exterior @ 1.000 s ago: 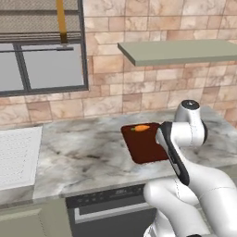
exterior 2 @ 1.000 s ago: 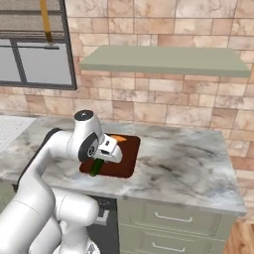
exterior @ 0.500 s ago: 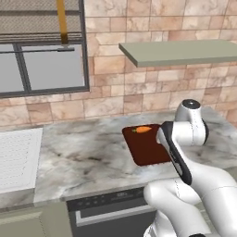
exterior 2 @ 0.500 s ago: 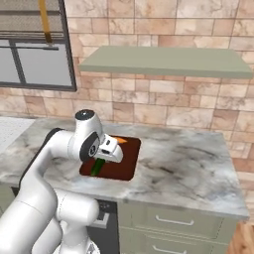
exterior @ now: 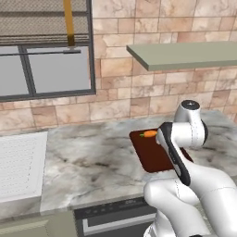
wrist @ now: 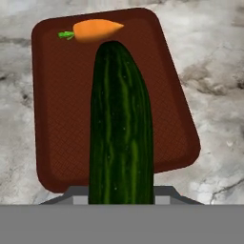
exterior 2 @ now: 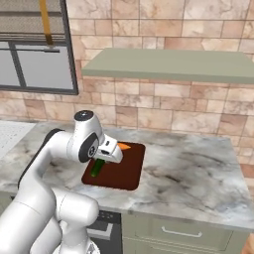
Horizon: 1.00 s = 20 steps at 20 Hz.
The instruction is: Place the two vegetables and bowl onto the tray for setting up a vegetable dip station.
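The dark reddish-brown tray [exterior: 149,157] [exterior 2: 124,173] [wrist: 57,119] lies on the marble counter. At its far edge rests an orange carrot [exterior: 149,134] [exterior 2: 124,147] [wrist: 93,29] with a green stem end. My gripper [exterior 2: 102,159] is shut on a dark green cucumber [exterior 2: 96,168] [wrist: 121,133], the other vegetable. It holds the cucumber by one end, tilted, just above the tray's near left part. In the hand view the cucumber runs lengthwise up the middle of the tray and my fingertips show on both sides of it. The bowl is out of view.
A white ribbed panel [exterior: 18,166] lies at the counter's left end. A grey-green shelf [exterior: 185,55] [exterior 2: 168,64] juts from the brick wall above the tray. The counter's front edge [exterior 2: 163,213] runs just in front of the tray, with bare marble [exterior 2: 198,168] to its right.
The whole picture has shifted slightly, so the camera moved a little. The cucumber stays in my grip over the tray at much the same spot, and the carrot lies unmoved.
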Available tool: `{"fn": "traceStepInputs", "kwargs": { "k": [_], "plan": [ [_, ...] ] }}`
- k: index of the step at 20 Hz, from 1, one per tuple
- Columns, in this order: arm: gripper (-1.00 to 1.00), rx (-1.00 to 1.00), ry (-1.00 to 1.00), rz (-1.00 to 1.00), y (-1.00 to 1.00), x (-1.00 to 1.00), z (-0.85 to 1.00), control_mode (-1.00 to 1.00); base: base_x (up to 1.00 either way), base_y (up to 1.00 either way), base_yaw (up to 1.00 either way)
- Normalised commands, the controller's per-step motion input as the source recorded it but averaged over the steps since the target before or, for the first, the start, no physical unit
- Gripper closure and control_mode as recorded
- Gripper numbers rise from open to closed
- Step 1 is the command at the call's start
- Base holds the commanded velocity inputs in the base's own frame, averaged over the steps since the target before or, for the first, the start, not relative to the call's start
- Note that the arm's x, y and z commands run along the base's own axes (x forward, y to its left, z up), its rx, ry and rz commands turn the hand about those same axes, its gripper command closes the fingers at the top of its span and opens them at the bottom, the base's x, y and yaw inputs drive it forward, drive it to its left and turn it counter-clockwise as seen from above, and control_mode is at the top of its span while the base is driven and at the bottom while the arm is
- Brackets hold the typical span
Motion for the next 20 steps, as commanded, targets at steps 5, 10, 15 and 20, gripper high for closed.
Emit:
{"fn": "traceStepInputs", "kwargs": {
  "k": [5,10,15,20],
  "plan": [
    [1.00,0.00,0.00,0.00,0.00,0.00,0.00,1.00,0.41,0.00,0.00],
    [1.00,0.00,0.00,0.00,0.00,0.00,0.00,-1.00,0.15,0.00,0.00],
    [1.00,0.00,0.00,-0.03,0.00,0.08,0.00,-1.00,0.00,0.00,0.00],
    [1.00,0.00,0.00,-0.30,0.01,0.36,0.00,-1.00,0.00,0.00,0.00]
  ]
}}
